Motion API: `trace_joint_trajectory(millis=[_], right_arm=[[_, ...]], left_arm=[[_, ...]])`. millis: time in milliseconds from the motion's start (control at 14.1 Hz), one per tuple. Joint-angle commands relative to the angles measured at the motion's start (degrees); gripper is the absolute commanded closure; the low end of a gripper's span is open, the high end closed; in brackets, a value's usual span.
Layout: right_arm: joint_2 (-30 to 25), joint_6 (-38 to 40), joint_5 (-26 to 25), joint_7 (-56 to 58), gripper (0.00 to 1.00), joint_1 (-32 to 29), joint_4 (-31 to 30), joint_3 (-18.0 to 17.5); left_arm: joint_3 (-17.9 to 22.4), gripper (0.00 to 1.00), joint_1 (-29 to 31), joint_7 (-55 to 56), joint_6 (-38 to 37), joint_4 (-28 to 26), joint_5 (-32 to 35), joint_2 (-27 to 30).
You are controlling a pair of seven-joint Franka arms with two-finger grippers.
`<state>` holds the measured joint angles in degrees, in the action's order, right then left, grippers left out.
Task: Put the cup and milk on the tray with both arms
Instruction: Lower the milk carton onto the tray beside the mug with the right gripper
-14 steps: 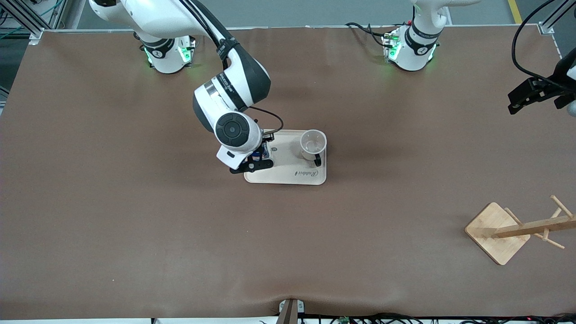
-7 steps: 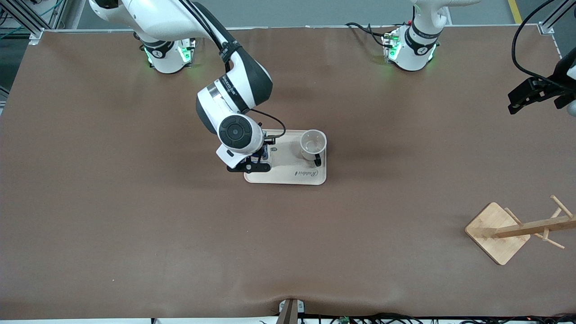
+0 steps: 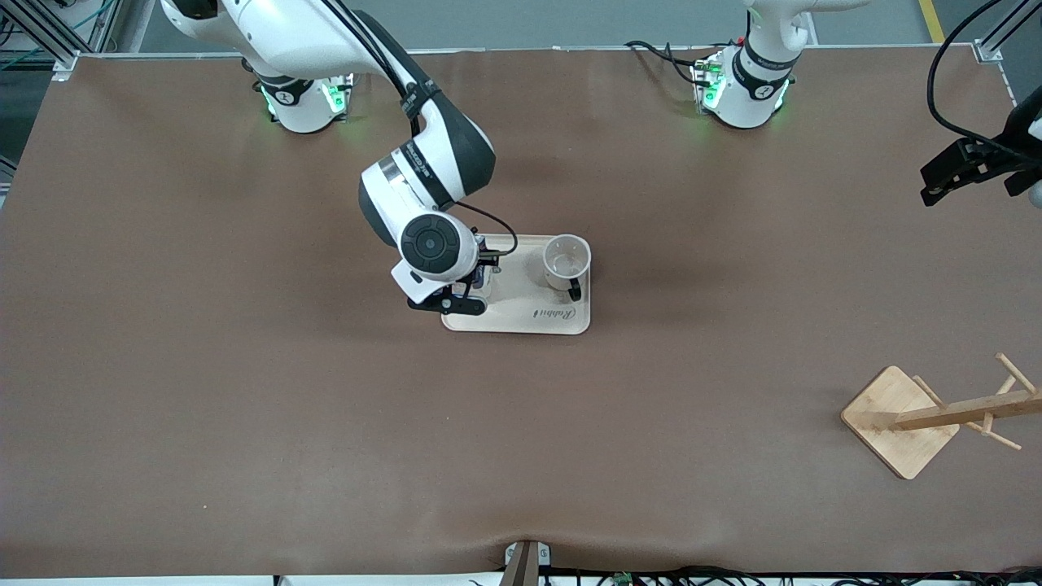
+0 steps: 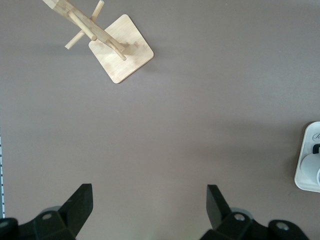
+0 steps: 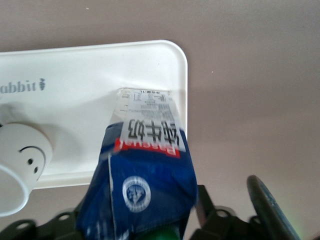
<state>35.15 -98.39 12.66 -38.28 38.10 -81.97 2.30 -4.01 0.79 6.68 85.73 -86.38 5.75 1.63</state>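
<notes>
**A:** Where was the milk (image 5: 145, 170) at that moment?

**B:** Standing on the tray (image 3: 521, 321), at the end toward the right arm's side of the table, its base near a tray corner. The right gripper (image 3: 456, 295) sat over that end of the tray, but whether its fingers were clamped on the carton or already slack I could not tell; the wrist view showed only the blue top rising close to the camera.

**A:** And the cup (image 3: 566, 262)?

**B:** Upright at the tray's other end, well apart from the carton, handle turned toward the front camera. The tray itself lay near the table's middle.

**A:** How would the carton handle?

**B:** My judgement: light, tall for its footprint, so tippy, with coated cardboard walls that dent under a hard squeeze. Best taken across the flat sides of the upper body, below the gable, not by the cap.

**A:** The other arm?

**B:** The left gripper (image 4: 150, 210) waited over the table's edge at the left arm's end, fingers spread wide and empty. A wooden rack (image 3: 928, 419) stood toward the front corner there.
</notes>
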Motion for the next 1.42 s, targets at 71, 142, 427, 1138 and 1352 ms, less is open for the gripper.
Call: trace_joint_trajectory(millis=[71, 142, 427, 1138, 1352], right_arm=[[0.6, 0.7, 1.0, -1.0, 0.00, -0.1, 1.0, 0.1], [0.6, 0.7, 1.1, -0.8, 0.00, -0.1, 1.2, 0.1], [-0.1, 1.2, 1.5, -0.6, 0.00, -0.3, 2.4, 0.0], [-1.1, 15.5, 4.7, -3.3, 0.00, -3.4, 12.7, 0.7], [-3.7, 15.9, 4.8, -2.9, 0.00, -6.4, 13.1, 0.6]], left_arm=[[0.3, 0.00, -0.2, -0.7, -0.6, -0.1, -0.2, 1.0], [0.3, 0.00, -0.2, -0.7, -0.6, -0.1, -0.2, 1.0], [0.3, 0.00, -0.2, -0.6, -0.6, -0.1, -0.2, 0.9], [0.3, 0.00, -0.2, -0.6, -0.6, -0.1, -0.2, 0.7], [0.3, 0.00, -0.2, -0.7, -0.6, -0.1, -0.2, 0.9]])
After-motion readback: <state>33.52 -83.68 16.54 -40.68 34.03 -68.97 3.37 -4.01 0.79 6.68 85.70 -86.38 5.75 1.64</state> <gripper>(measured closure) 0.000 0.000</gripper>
